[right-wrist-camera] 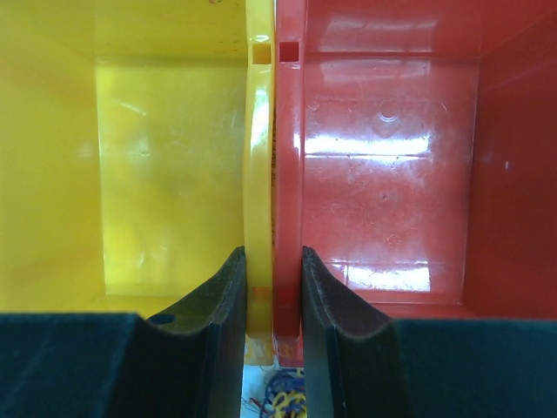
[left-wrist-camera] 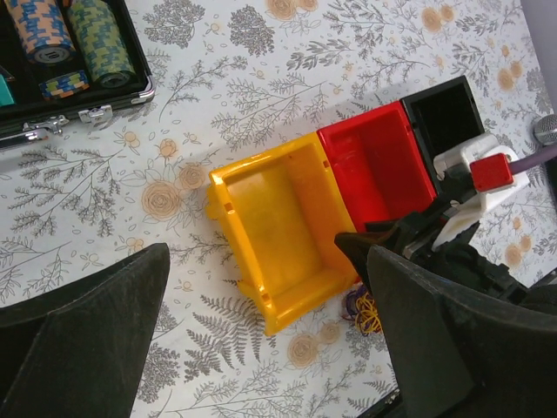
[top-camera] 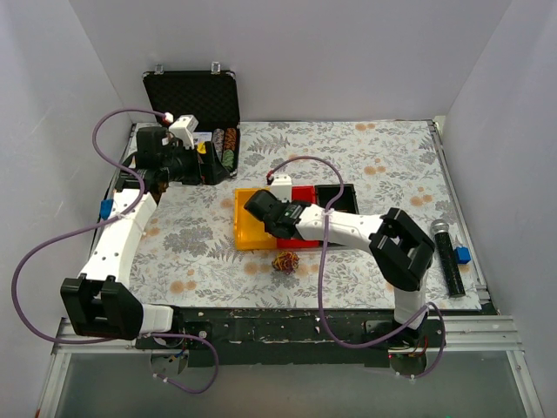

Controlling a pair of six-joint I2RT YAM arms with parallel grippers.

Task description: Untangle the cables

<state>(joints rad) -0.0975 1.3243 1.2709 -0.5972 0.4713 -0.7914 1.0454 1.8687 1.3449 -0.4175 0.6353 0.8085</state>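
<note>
The cables (top-camera: 285,261) are a small yellow, purple and red knot on the floral cloth, just in front of the yellow bin (top-camera: 245,228). The knot also shows in the left wrist view (left-wrist-camera: 370,309) and at the bottom of the right wrist view (right-wrist-camera: 287,405). My right gripper (top-camera: 263,209) is above and behind the knot. Its jaws (right-wrist-camera: 274,296) are shut on the touching walls of the yellow bin (right-wrist-camera: 157,174) and the red bin (right-wrist-camera: 392,174). My left gripper (left-wrist-camera: 270,348) is open and empty, held high near the black case.
An open black case (top-camera: 196,104) with poker chips (left-wrist-camera: 70,43) stands at the back left. A black bin (top-camera: 335,198) sits to the right of the red bin (top-camera: 304,193). A microphone (top-camera: 448,257) and a small blue object (top-camera: 463,255) lie at the right edge.
</note>
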